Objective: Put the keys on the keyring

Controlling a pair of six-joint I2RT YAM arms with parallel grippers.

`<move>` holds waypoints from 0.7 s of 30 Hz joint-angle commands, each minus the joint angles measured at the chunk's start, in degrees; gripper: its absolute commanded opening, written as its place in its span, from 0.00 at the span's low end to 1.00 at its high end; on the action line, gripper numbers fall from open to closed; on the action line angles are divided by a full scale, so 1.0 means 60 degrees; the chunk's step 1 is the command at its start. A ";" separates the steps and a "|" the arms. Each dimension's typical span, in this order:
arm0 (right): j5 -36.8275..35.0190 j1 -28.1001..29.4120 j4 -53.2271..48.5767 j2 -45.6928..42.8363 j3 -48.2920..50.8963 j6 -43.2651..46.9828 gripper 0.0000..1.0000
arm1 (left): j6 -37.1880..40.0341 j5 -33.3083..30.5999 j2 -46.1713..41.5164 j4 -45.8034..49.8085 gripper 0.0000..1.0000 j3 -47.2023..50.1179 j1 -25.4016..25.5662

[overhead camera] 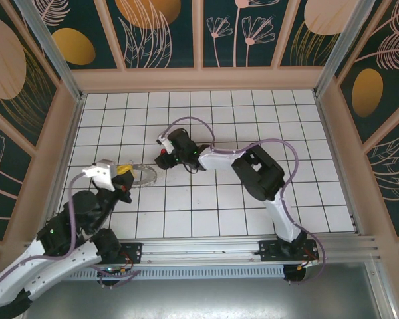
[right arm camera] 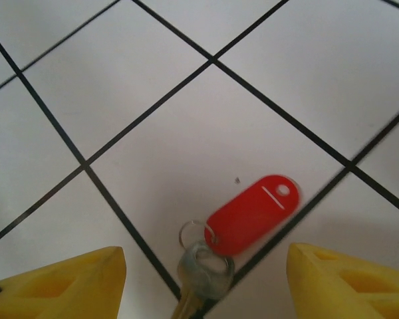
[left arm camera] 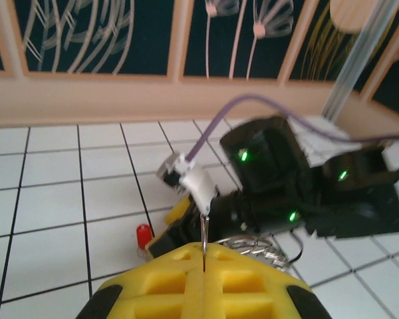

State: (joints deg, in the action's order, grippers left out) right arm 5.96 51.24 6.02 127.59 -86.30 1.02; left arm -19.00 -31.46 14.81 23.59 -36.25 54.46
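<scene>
keys [right arm camera: 253, 212]: red oval head, small ring, grey shaft, flat on white tiled tabletop [right arm camera: 186, 100] | right fingers [right arm camera: 66, 282]: spread wide either side of keys, gripping nothing; arm bent, reaching left, wrist low | left fingers [left arm camera: 166, 279]: pinched closed on keyring [left arm camera: 256, 249] edge, near the keys

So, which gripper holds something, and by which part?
Left gripper pinches the keyring, seemingly at its rim. Right gripper is open around the key, holding nothing.

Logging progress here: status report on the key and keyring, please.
Left gripper shut on keyring. Right gripper open, straddling red-tagged key flat on tile. Key not yet on ring. No obstruction seen.
</scene>
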 commanded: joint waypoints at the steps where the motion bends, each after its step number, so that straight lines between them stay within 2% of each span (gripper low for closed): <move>1: -0.0762 0.0273 -0.0644 0.0528 -0.0682 0.0197 0.65 | -0.0137 -0.0330 0.0048 -0.0201 0.00 0.0023 0.0035; 5: -0.1468 0.0500 -0.0980 0.0999 -0.1129 0.0313 0.60 | -0.0066 -0.0427 0.0550 -0.0105 0.00 -0.0102 0.0034; 10: -0.2137 0.0588 -0.1312 0.1241 -0.1129 0.0475 0.41 | 0.0083 -0.0389 0.0530 -0.0254 0.00 -0.0067 0.0030; 16: -0.1829 0.0415 -0.0907 0.0608 -0.0037 0.0096 0.21 | 0.0110 -0.0353 0.0506 -0.0256 0.00 -0.0063 0.0031; 21: -0.1400 0.0082 -0.0514 -0.0217 0.1172 -0.0264 0.12 | 0.0144 -0.0338 0.0520 -0.0256 0.00 -0.0089 0.0035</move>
State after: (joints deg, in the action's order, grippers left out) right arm -2.92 53.54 5.78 128.11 -83.79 1.34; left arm -18.96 -32.67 18.48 24.21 -36.25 54.46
